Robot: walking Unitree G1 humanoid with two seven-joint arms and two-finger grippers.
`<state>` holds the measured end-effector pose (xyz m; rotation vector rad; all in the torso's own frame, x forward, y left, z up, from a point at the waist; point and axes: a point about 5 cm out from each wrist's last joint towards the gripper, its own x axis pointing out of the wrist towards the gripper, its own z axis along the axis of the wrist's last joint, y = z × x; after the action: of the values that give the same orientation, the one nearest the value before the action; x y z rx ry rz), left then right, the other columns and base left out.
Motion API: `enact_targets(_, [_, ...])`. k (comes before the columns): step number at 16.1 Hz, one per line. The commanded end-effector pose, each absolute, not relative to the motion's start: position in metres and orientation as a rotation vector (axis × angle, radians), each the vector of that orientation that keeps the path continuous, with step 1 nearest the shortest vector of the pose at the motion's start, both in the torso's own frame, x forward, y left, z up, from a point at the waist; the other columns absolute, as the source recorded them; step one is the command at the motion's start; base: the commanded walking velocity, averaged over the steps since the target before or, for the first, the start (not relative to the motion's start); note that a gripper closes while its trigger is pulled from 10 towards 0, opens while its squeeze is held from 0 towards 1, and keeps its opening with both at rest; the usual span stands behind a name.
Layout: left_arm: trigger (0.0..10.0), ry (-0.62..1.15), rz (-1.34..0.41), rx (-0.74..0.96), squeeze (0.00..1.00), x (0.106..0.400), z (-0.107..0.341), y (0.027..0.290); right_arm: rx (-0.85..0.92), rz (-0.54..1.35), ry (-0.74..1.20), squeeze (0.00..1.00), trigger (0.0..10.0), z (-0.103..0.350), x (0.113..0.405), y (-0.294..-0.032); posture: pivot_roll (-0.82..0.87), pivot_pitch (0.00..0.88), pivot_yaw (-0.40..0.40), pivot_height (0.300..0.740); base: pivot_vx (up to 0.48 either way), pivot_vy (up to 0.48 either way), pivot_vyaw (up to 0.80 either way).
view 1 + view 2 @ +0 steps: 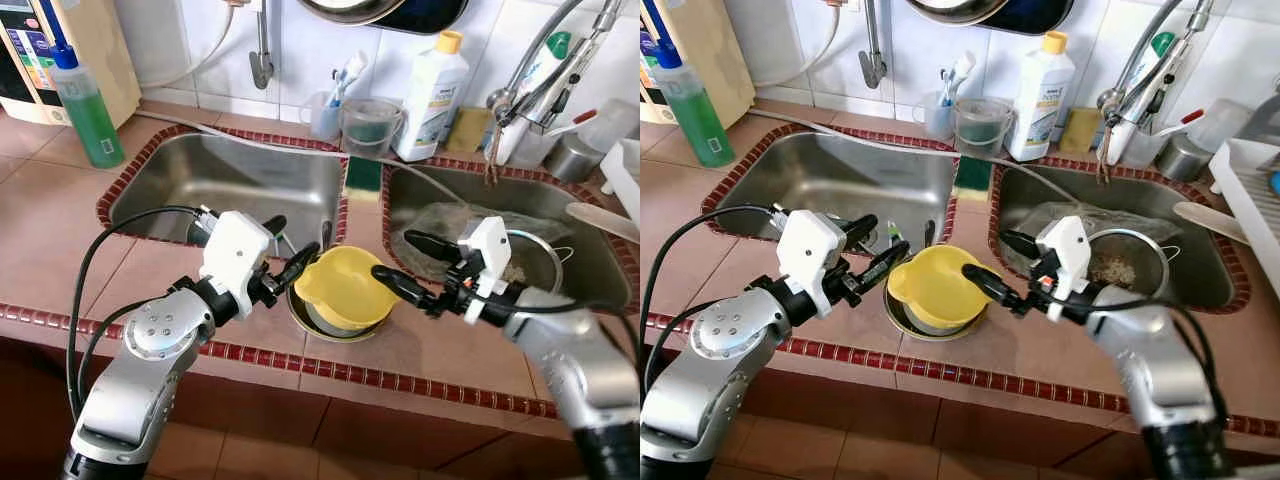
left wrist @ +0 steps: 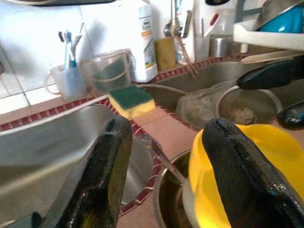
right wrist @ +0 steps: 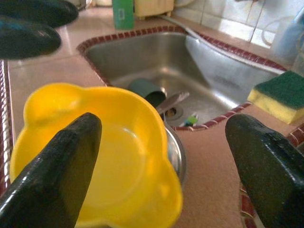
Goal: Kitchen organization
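Resting tilted inside a round steel bowl (image 1: 325, 328), the yellow bowl (image 1: 342, 285) sits on the tiled worktop (image 1: 60, 240) near its front edge, on the strip between the two sinks. The yellow bowl is glossy plastic with a wavy, lobed rim; its opening faces up and toward the robot's right, and its long axis cannot be told. The left claw (image 1: 296, 247) stands just beside the yellow bowl's left rim with its two black fingers spread wide; whether the nearer finger touches the rim cannot be told. The right claw (image 1: 405, 262) stands at the bowl's right rim, fingers spread wide and holding nothing, one finger reaching over the rim. The left sink (image 1: 235, 180) holds a dark cup and some cutlery near its drain. The right sink (image 1: 480, 215) holds a steel strainer (image 1: 1125, 262) with food scraps. A green-and-yellow sponge (image 1: 362, 174) lies on the divider between the sinks. At the worktop's back edge stand a white bottle (image 1: 431, 97) with a yellow cap and a clear cup (image 1: 371, 127); the bottle's label print is too small to read. A green liquid bottle (image 1: 87, 107) stands at the back left corner.
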<state>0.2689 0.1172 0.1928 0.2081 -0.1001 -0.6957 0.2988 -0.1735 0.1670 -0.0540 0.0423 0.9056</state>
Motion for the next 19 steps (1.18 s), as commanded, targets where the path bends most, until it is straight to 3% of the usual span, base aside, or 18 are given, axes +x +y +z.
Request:
enact_targets(1, [10.0,-0.117,-0.727,0.214,0.00,0.265,0.199,0.113,-0.079,0.927,0.057,0.00,10.0,0.168,0.301,-0.176,0.03,0.063,-0.105,0.740,0.000,0.000,0.00])
enact_targets(5, [10.0,-0.126,-0.732,0.205,0.00,0.262,0.204,0.106,-0.089,0.933,0.078,0.00,10.0,0.174,0.328,-0.186,0.03,0.071,-0.113,0.740,0.000,0.000,0.00])
enact_targets(9, [10.0,-0.134,-0.729,0.195,0.00,0.258,0.209,0.103,-0.052,0.971,0.089,0.00,10.0,0.175,0.345,-0.177,0.05,0.078,-0.123,0.740,0.000,0.000,0.00])
enact_targets(14, [10.0,-0.120,-0.778,0.212,0.00,0.246,0.207,0.095,0.018,1.074,0.108,0.00,10.0,0.173,0.352,-0.164,0.07,0.086,-0.140,0.740,0.000,0.000,0.00])
enact_targets(19, [10.0,-0.123,-0.781,0.209,0.00,0.242,0.209,0.091,-0.026,1.142,0.218,0.00,10.0,0.157,0.349,-0.165,0.08,0.095,-0.152,0.740,0.000,0.000,0.00])
